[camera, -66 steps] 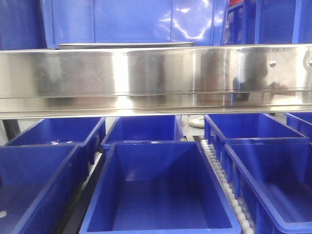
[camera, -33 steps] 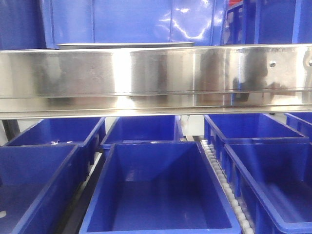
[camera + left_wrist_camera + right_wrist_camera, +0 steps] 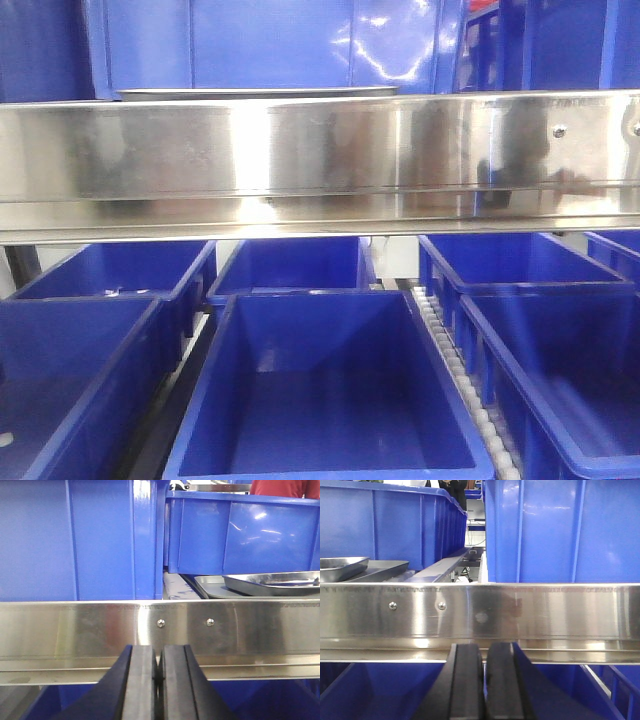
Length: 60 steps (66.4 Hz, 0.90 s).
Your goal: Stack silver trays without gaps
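Left wrist view: the left gripper (image 3: 158,680), its black fingers pressed together on nothing, is held just below the long mirror-like steel shelf rail (image 3: 75,627). Beyond the rail, up and to its right, two shallow shiny stainless-steel trays (image 3: 272,582) are seen, one tilted upon the other. The right gripper (image 3: 485,685) is likewise closed and empty; the trays (image 3: 355,567) are seen up-left of it, beside tall blue plastic bins (image 3: 560,530).

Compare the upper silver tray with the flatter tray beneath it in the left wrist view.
The upper silver tray sits tilted, showing sloped walls; the lower tray lies flat. The upper tray rests apart from full nesting, rim raised above the lower tray's rim. Both are shiny steel behind the shelf rail.
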Each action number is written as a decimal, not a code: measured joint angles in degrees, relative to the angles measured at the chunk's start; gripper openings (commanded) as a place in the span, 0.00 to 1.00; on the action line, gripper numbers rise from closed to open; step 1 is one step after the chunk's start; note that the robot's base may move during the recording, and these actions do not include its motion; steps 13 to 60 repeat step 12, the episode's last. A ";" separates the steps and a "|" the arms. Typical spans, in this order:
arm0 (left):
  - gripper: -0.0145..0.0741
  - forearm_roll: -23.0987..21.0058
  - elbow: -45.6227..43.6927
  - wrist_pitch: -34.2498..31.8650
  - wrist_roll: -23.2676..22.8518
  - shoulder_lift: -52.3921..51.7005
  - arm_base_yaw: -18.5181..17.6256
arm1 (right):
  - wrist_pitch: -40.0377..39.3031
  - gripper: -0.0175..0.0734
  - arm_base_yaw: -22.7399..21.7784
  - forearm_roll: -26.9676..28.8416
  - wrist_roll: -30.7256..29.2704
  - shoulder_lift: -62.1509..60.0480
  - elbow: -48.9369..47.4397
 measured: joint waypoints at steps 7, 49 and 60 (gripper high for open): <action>0.16 0.00 0.00 0.00 0.00 0.00 0.00 | 0.00 0.17 0.00 0.00 0.00 0.00 0.00; 0.16 0.00 0.00 0.00 0.00 0.00 0.00 | 0.00 0.17 0.00 0.00 0.00 0.00 0.00; 0.16 0.00 0.00 0.00 0.00 0.00 0.00 | 0.00 0.17 0.00 0.00 0.00 0.00 0.00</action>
